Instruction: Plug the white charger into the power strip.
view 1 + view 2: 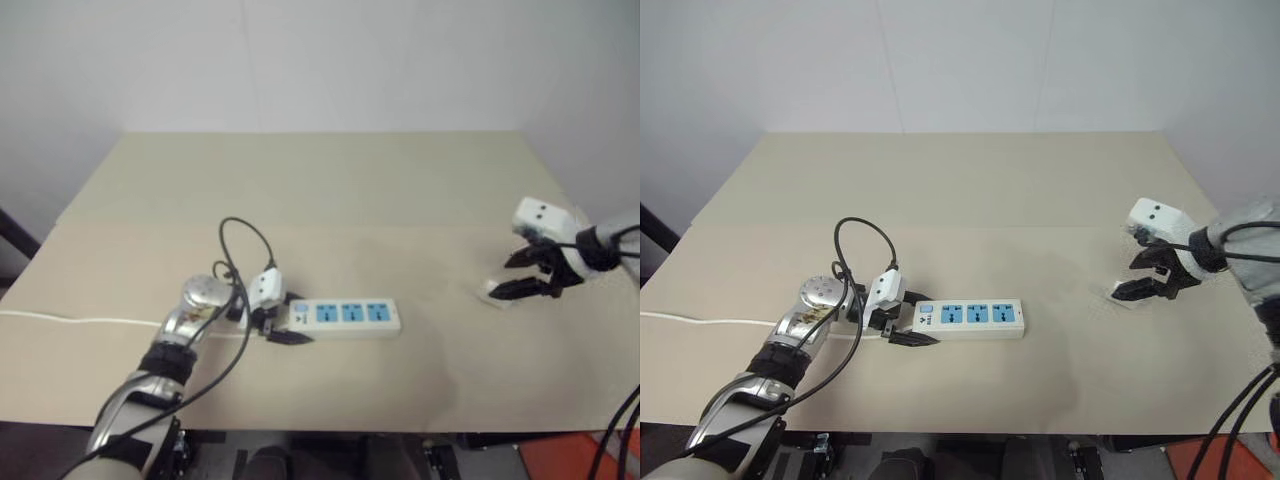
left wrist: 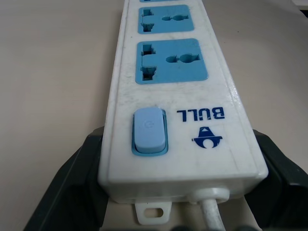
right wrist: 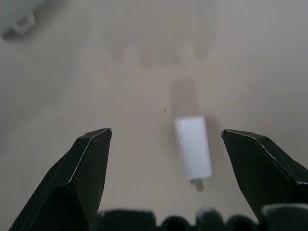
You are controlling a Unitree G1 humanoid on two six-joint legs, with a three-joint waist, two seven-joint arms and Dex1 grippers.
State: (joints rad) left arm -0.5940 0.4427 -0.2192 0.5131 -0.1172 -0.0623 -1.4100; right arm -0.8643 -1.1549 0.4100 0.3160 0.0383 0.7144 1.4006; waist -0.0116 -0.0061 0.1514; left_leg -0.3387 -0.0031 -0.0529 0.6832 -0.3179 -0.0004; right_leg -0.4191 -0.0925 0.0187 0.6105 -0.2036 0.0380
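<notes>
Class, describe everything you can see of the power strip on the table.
The power strip is a long, flat white bar, plastic by its look, lying flat on the beige table. Three blue sockets sit in a row along its top; at one end are a pale blue switch, blue BULL lettering and a thin white cord running off toward the table's left edge. The left gripper has its jaws closed on the switch end.

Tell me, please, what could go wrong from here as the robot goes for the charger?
1. The white charger lies off-centre between the open right hand's fingers, nearer one; closing now could push it aside or grip it skewed.
2. The left hand is shut on the power strip only at its switch end, so the far sockets might pivot on the table when the plug is pressed in.
</notes>
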